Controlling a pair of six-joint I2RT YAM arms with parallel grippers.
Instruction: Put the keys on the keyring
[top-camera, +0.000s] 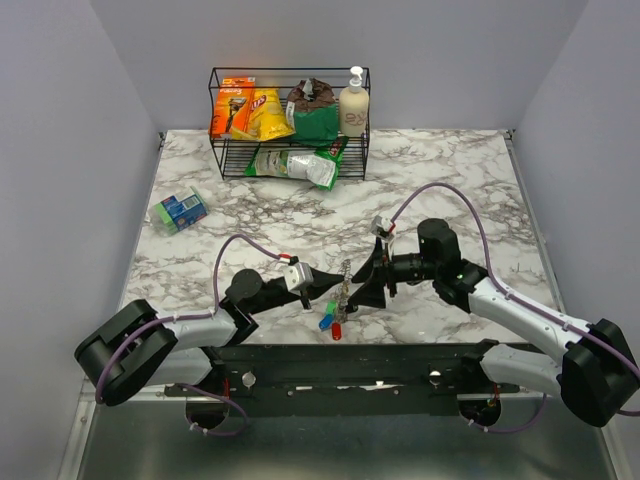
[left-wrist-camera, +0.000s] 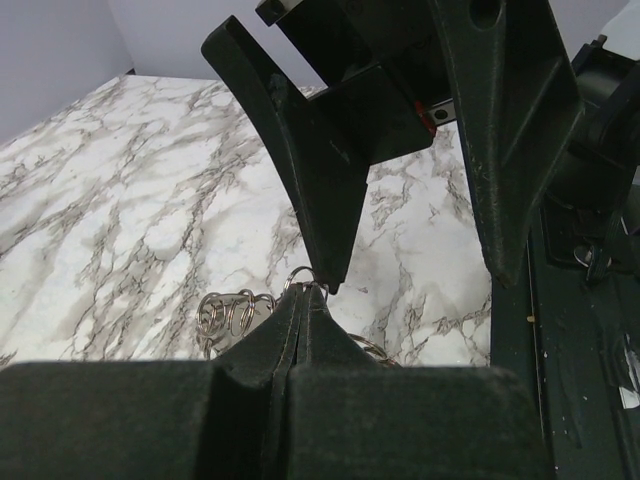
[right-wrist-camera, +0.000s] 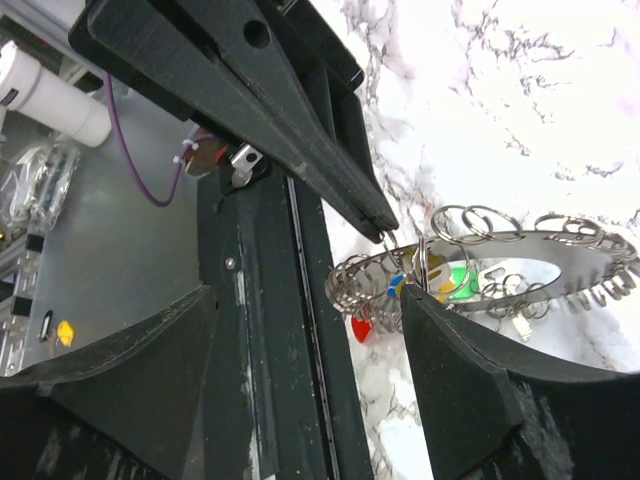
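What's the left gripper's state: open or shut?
Shut on the keyring. Left wrist view: the left gripper is closed with no gap, pinching the wire at its tips.

A wire rack (top-camera: 290, 70) stands at the back of the surface (top-camera: 450, 170), a little left of centre. On its upper shelf, from left to right, sit a box (top-camera: 232, 105), a bag (top-camera: 268, 112), a pouch (top-camera: 314, 112) and a pump bottle (top-camera: 353, 105). A packet (top-camera: 295, 163) lies on the lower shelf beneath them. A small pack (top-camera: 180, 211) lies well apart on the left side of the surface, nearer than the rack. Near the front edge, about midway across, the keyring (top-camera: 344, 285) sits between the two hands — the left hand (top-camera: 325, 286) just to its left and touching it, the right hand (top-camera: 358, 283) just to its right. The keys (top-camera: 333, 318) cluster on the keyring's near side, by the front edge of the surface.
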